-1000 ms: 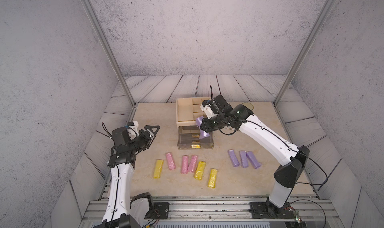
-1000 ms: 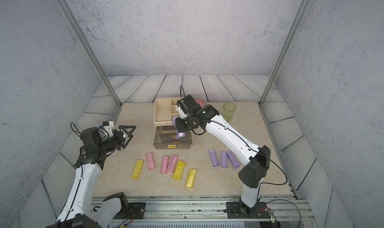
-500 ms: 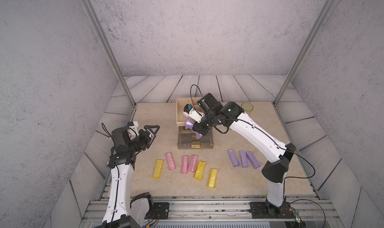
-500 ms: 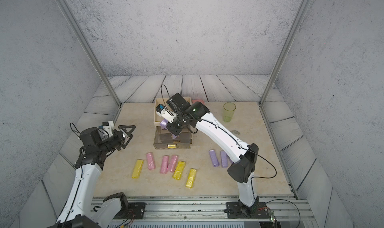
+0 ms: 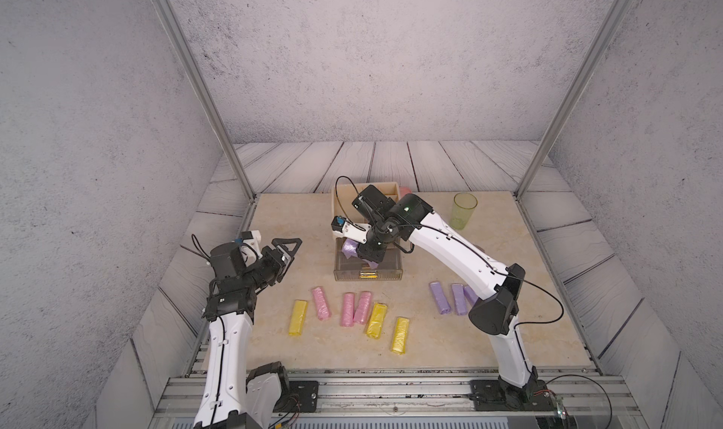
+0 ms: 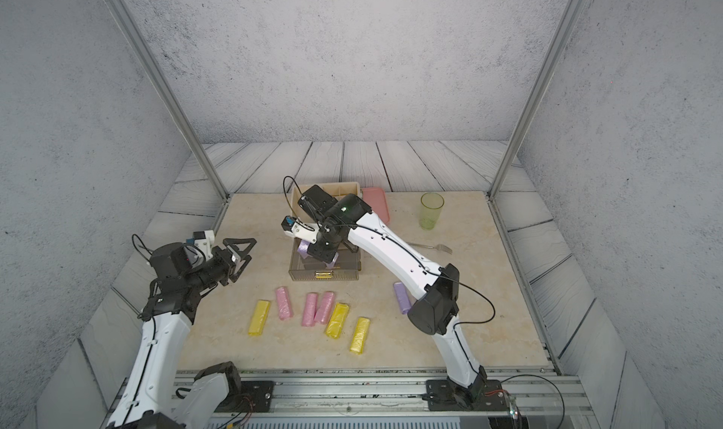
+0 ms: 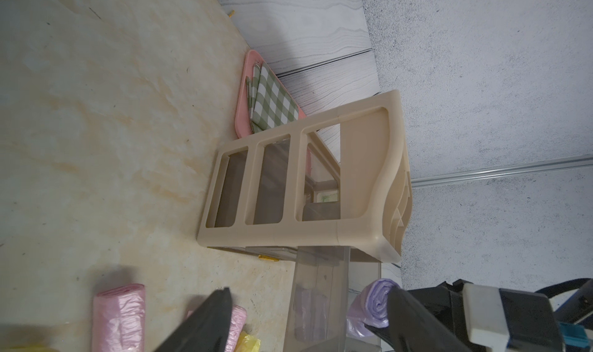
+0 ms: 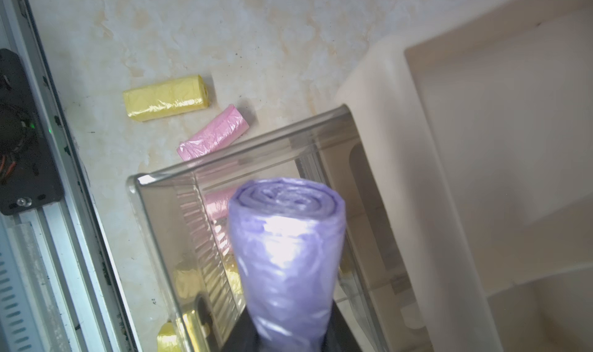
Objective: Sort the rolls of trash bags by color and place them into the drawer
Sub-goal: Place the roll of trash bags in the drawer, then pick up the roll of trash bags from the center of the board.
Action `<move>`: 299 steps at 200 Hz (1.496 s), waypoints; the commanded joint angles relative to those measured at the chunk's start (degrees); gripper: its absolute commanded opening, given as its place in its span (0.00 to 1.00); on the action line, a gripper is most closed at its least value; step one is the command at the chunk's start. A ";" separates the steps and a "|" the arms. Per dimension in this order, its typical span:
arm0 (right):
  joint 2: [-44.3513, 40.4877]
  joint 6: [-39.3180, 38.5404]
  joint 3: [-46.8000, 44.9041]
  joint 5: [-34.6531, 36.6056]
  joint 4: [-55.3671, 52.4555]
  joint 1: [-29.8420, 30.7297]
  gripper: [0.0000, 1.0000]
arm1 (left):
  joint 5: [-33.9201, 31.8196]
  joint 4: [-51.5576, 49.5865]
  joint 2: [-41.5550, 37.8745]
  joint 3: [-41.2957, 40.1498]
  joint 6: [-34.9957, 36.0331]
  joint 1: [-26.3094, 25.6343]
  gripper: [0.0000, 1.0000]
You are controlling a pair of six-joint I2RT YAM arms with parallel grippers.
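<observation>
Clamped on a crinkly purple plastic roll (image 8: 285, 238) beside one wall of the clear plastic drawer (image 5: 393, 272), the right hand (image 5: 359, 251) could spill it outside.

Pastels, cream and grey
Three yellow rolls (image 5: 298, 316), three pink rolls (image 5: 348, 309) and lilac purple rolls (image 5: 440, 298) on a tabletop (image 5: 293, 220) of cream marbling with orange veins; another purple roll (image 8: 288, 254) has a glossy sheen; the drawer (image 8: 224, 151) is smoky clear, its cabinet (image 7: 362, 161) beige, the cup (image 5: 464, 211) translucent green, the tray (image 7: 244, 109) pink, the cloth (image 7: 272, 100) green-and-white checked, the walls (image 5: 352, 75) speckled grey
</observation>
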 commanded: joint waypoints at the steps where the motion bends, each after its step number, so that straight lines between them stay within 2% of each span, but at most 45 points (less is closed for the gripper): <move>1: 1.50 -1.47 0.68 0.81 -1.44 0.81 0.35 | 0.80 -0.03 -0.62 -0.58 0.01 0.62 0.82; 51: 2.04 -0.62 2.31 5.04 0.48 1.83 0.62 | 1.05 -0.03 -0.72 -0.74 0.02 0.62 0.82; 86: -0.69 1.33 3.37 7.77 4.66 1.78 0.63 | 0.97 -0.16 -0.83 -0.36 -0.04 0.62 0.82; 114: -8.01 6.14 -0.55 12.55 11.95 1.54 0.62 | 0.71 -1.28 -0.67 0.94 1.00 0.38 0.82; 130: -14.15 10.81 -6.01 16.17 15.20 0.28 0.62 | 0.69 -2.16 -0.41 1.39 1.84 -0.32 0.81; 151: -25.13 17.50 -19.87 18.14 19.32 -3.53 0.60 | 0.63 -2.99 -0.55 0.92 2.68 -0.96 0.80; 179: -40.90 26.07 -42.05 17.06 22.75 -10.58 0.65 | 0.03 -3.19 -1.23 -0.82 3.08 -1.39 0.80; 197: -46.70 30.96 -53.51 14.35 22.83 -15.46 0.68 | -0.49 -3.27 -1.16 -2.06 3.39 -2.54 0.80; 212: -46.65 33.55 -59.85 10.97 21.95 -17.77 0.68 | -1.41 -3.94 -1.19 -3.20 4.14 -4.40 0.80; 243: -41.22 36.43 -68.01 7.35 24.33 -18.97 0.66 | -1.58 -5.82 -1.70 -7.29 5.34 -6.90 0.79; 299: -32.20 37.43 -72.47 5.70 28.45 -19.56 0.71 | -1.84 -6.71 -5.41 -11.59 5.06 -7.19 0.79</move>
